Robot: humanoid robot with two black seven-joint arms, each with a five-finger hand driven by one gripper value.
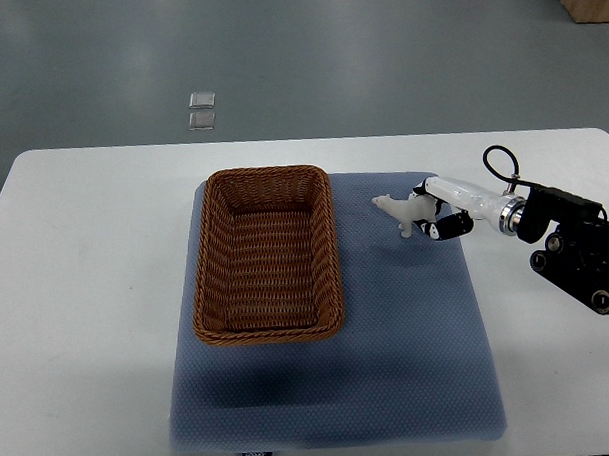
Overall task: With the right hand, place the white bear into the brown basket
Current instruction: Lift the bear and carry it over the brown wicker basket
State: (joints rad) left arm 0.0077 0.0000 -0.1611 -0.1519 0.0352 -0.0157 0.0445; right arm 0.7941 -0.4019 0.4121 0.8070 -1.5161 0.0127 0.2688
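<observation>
On the blue mat [410, 352], right hand [432, 218] grips white bear [397, 208] beside brown basket [270, 254].

No legible text, labels or numbers anywhere.

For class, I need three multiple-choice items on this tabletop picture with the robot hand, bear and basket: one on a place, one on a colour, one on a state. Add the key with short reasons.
1. Where is the white bear?
A. inside the brown basket
B. right of the brown basket, over the blue mat
C. on the floor

2. What colour is the mat under the basket?
A. blue
B. red
C. yellow

3. What is the state of the brown basket?
A. holds the bear
B. tipped over
C. upright and empty

Key: 1 B, the bear sits at the fingertips of the right hand, beside the basket's right rim. 2 A, the mat is blue. 3 C, only bare weave shows inside.
</observation>
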